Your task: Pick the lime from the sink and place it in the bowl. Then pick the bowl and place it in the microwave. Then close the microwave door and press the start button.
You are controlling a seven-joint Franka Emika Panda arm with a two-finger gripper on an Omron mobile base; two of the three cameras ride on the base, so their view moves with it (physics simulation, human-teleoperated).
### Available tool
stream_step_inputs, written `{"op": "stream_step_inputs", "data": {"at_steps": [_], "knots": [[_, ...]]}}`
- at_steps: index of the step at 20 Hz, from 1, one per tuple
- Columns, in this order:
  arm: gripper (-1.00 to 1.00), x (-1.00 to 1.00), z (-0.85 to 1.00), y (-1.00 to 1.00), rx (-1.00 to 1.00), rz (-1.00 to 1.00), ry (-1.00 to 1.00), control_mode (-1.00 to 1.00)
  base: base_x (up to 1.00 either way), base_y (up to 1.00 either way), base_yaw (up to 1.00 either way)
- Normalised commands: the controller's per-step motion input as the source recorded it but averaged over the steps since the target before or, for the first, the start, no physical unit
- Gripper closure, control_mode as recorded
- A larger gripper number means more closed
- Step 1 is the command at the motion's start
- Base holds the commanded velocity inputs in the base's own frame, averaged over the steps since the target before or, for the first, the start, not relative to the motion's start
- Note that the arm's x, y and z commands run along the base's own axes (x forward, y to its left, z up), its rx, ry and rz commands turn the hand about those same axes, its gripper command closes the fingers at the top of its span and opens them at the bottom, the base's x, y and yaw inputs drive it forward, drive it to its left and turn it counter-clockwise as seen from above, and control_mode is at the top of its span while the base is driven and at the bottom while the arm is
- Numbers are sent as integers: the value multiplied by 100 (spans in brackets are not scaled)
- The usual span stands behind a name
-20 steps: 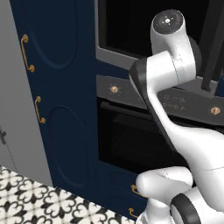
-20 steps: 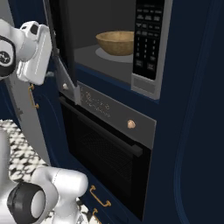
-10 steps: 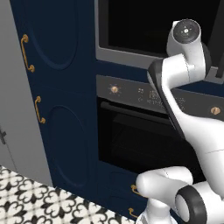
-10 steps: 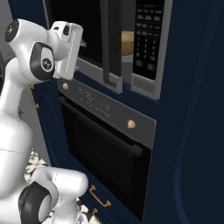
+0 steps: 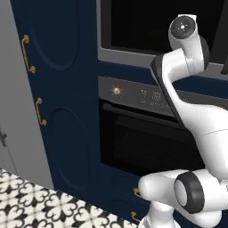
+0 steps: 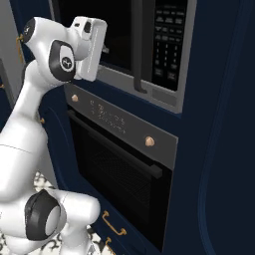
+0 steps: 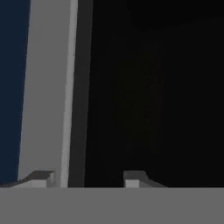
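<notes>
Looking through the left base view, I saw the arm raised before the microwave door [image 5: 156,24], which lay flat in its frame above the oven [image 5: 147,142]. From the right, the gripper [image 6: 104,49] hovered at the door's glass, well left of the keypad [image 6: 167,42]. On the hand view the fingertips [image 7: 41,178] stood apart, pinching nothing. I judged a misaimed press could hit the wrong key.
</notes>
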Motion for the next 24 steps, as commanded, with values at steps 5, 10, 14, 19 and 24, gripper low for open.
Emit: {"op": "stream_step_inputs", "data": {"at_steps": [5,10,14,19,24], "knots": [[-100,8,-29,-20,0,-3,-12,-100,0,0,0],[-100,-54,5,2,6,-1,-27,-100,0,0,0],[-100,-65,24,1,52,-15,-22,-100,0,0,0],[-100,-50,1,14,60,-25,-26,-100,0,0,0],[100,-55,3,18,34,-28,-35,-100,0,0,0]]}}
